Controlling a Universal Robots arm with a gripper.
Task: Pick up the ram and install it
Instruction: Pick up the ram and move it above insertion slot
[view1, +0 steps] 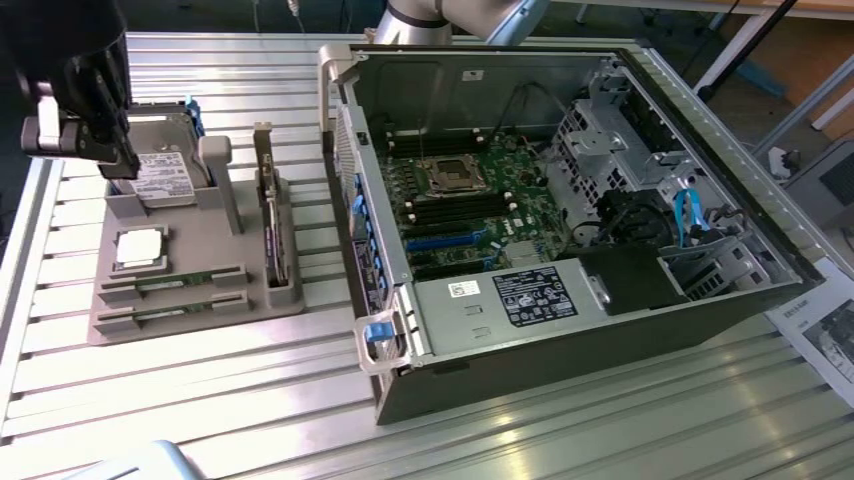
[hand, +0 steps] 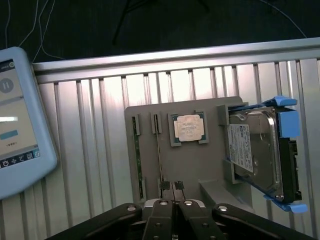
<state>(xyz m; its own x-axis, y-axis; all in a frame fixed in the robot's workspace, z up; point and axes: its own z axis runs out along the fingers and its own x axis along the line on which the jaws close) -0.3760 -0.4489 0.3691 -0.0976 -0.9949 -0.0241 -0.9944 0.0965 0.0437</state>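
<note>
Black two-finger gripper (hand: 172, 187): body cut off by picture edge in wrist view; fingertips cover near end of grey plastic fixture tray (hand: 195, 165). Long thin green ram sticks (hand: 136, 160) lie edge-on in tray slots, chips too small to tell. In exterior view, dark wrist housing (view1: 74, 80) cut by top edge and exterior view's left edge, hides corner of silver hard drive in blue bracket (view1: 167, 178). Pale blue flat device (hand: 20, 125), probably tablet, cut by picture edge; screen text too small to read. White printed sheet (view1: 821, 330) cut by exterior view's right edge, print unreadable.
</note>
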